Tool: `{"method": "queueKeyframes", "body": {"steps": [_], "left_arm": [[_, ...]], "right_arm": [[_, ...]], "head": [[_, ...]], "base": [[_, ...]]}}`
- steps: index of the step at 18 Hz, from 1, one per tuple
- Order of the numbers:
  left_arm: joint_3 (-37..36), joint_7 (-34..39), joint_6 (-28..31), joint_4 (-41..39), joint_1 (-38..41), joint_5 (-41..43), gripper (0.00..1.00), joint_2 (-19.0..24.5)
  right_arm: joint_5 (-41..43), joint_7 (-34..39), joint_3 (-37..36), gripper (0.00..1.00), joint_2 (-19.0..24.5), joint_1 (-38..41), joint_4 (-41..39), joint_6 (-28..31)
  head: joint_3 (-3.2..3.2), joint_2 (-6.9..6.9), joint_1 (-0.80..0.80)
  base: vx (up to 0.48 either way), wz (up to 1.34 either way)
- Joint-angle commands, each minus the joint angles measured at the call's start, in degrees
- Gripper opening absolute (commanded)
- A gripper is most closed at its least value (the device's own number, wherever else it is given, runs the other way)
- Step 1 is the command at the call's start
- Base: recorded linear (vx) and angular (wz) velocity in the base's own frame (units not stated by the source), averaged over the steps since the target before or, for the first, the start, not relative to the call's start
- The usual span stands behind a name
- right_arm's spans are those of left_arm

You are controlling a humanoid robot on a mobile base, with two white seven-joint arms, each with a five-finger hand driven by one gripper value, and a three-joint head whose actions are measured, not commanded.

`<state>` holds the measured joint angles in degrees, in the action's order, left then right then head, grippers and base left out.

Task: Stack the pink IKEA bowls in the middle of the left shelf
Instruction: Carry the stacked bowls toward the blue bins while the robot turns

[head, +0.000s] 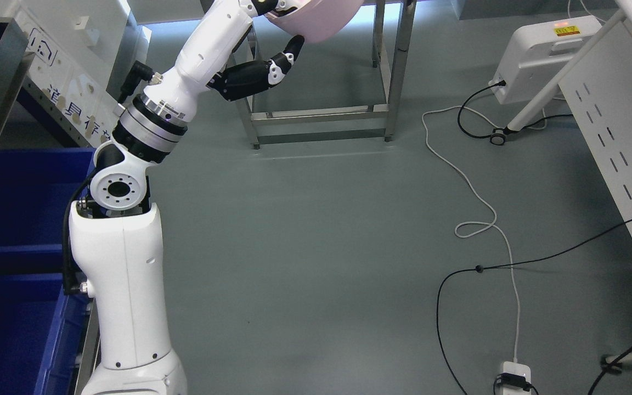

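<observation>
Grey floor point(316, 247) mostly; I see left hand point(272, 49) at 12 o'clock gripping pink bowl point(316, 19), blue bins point(14, 219) at 9.

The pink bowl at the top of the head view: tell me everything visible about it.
Only the lower part of the pink bowl shows; the frame's top edge cuts off the rest. It looks smooth, pale pink and rounded, likely plastic. It is held up above the grey floor, in front of a metal frame. The left hand grips it, one black-and-white finger curling under its side.
</observation>
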<state>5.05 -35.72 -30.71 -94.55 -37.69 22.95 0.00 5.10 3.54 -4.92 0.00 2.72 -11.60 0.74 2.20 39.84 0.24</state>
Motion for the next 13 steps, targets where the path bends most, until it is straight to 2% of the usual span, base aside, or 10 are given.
{"method": "queueKeyframes", "body": {"steps": [1, 8, 13], "left_arm": [[0.0, -0.1, 0.1, -0.5, -1.4, 0.0, 0.04, 1.0], [0.0, 1.0, 0.3, -0.5, -2.1, -1.5, 0.05, 1.0], [1.2, 1.0, 2.8, -0.5, -3.8, -1.6, 0.05, 1.0]], "right_arm": [[0.0, 0.0, 0.0, 1.00, -1.0, 0.0, 0.0, 0.0], [0.0, 0.0, 0.0, 1.00, -1.0, 0.0, 0.0, 0.0], [0.0, 0.0, 0.0, 1.00, -1.0, 0.0, 0.0, 0.0]], "head": [[0.00, 0.00, 0.00], [0.00, 0.00, 0.00], [0.00, 0.00, 0.00]], "base": [[-0.320, 0.08], [-0.314, 0.11], [-0.304, 0.29]]}}
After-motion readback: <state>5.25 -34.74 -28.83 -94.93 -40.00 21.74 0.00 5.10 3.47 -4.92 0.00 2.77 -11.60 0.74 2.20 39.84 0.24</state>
